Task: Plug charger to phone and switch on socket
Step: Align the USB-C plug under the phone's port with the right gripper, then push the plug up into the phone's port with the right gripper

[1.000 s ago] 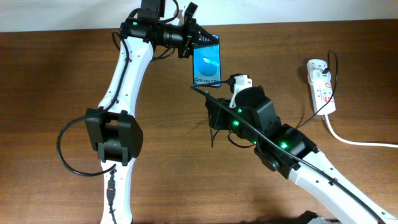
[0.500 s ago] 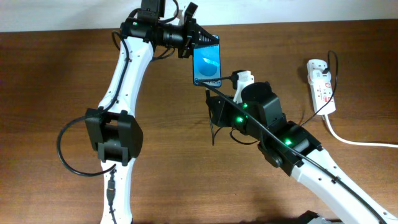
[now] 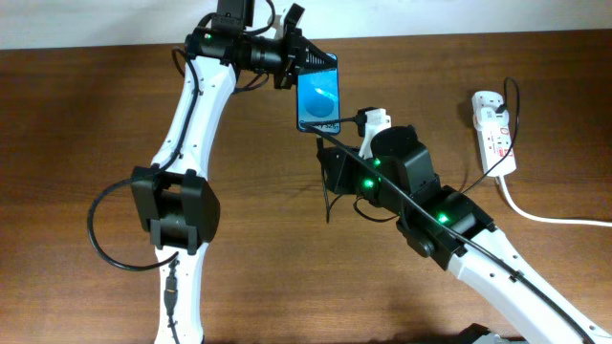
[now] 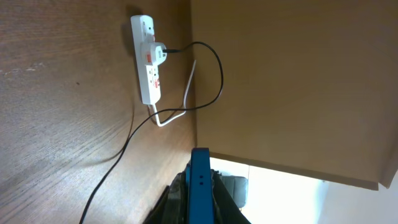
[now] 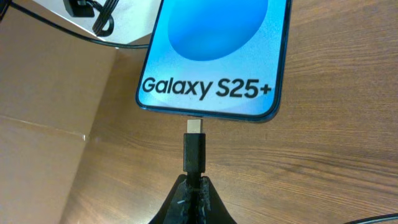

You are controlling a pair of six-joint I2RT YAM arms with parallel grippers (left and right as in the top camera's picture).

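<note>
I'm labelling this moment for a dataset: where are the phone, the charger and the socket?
phone (image 5: pixel 214 50): right wrist view, middle of the blue screen.
charger (image 5: pixel 194 152): right wrist view, black connector body under the phone's bottom edge.
socket (image 4: pixel 149 78): left wrist view, white strip body beside the black plug.

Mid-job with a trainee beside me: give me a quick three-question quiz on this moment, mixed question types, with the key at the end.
1. True or false: the left gripper is shut on the phone.
2. Where is the connector of the charger? A) lying loose on the table; B) held in the right gripper, its metal tip at the phone's bottom edge; C) pushed into the power strip.
3. Fill in: the phone's screen reads "Galaxy ____".
Key: 1 true; 2 B; 3 S25+.
</note>
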